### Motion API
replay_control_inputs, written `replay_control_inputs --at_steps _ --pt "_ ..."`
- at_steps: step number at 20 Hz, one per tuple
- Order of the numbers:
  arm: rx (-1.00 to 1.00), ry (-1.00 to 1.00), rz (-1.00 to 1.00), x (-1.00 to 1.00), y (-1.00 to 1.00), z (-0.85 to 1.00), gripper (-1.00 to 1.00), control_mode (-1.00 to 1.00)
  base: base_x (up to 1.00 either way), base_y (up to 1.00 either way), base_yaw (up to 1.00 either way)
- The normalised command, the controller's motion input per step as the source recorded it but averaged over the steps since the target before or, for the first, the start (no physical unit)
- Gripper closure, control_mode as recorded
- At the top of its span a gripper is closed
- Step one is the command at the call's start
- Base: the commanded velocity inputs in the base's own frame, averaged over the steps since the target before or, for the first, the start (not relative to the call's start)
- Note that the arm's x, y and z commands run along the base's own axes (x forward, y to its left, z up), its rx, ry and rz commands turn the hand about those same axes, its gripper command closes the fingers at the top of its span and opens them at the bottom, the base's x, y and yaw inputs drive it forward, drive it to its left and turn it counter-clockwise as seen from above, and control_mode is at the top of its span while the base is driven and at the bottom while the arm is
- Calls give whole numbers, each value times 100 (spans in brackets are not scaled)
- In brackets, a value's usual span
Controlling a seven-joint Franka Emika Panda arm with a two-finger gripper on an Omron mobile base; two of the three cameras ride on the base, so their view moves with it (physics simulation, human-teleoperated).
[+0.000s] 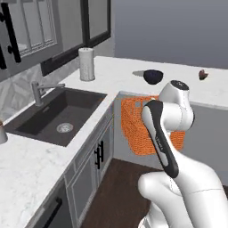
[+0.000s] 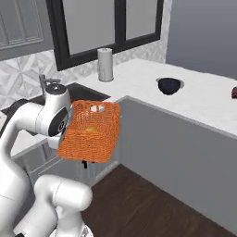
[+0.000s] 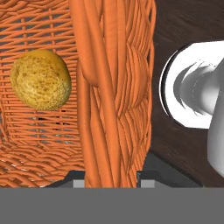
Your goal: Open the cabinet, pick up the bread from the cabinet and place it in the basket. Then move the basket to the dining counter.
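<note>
My gripper (image 3: 112, 180) is shut on the thick woven rim of the orange basket (image 3: 114, 87), one fingertip on each side of it. The basket (image 2: 90, 134) hangs tilted in the air over the dark floor, in front of the grey base of the dining counter (image 2: 203, 106). Inside the basket lies the bread (image 3: 40, 79), a rounded golden lump on the mesh. In the left base view the basket (image 1: 133, 127) is partly hidden behind my arm. The cabinet (image 1: 33, 22) with glass panes and a black bar handle is at the upper left.
A dark bowl (image 2: 169, 86) and a small dark brown lump (image 1: 202, 74) sit on the dining counter. A paper towel roll (image 1: 87, 63) stands near the corner. The sink (image 1: 58, 118) with its faucet (image 1: 41, 90) is on the left worktop. Wooden floor (image 2: 152, 203) lies below.
</note>
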Motion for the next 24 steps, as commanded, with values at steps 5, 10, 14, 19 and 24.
replay_control_inputs --at_steps 5,10,14,19,24 --pt "0 0 0 0 0 0 100 100 0 -75 -76" --pt "0 0 0 0 0 0 100 100 1 -87 -75" --pt "0 0 0 0 0 0 100 100 29 -86 -61" --pt "0 0 0 0 0 0 100 100 61 -47 -10" --pt "0 0 0 0 0 0 100 100 67 -15 22"
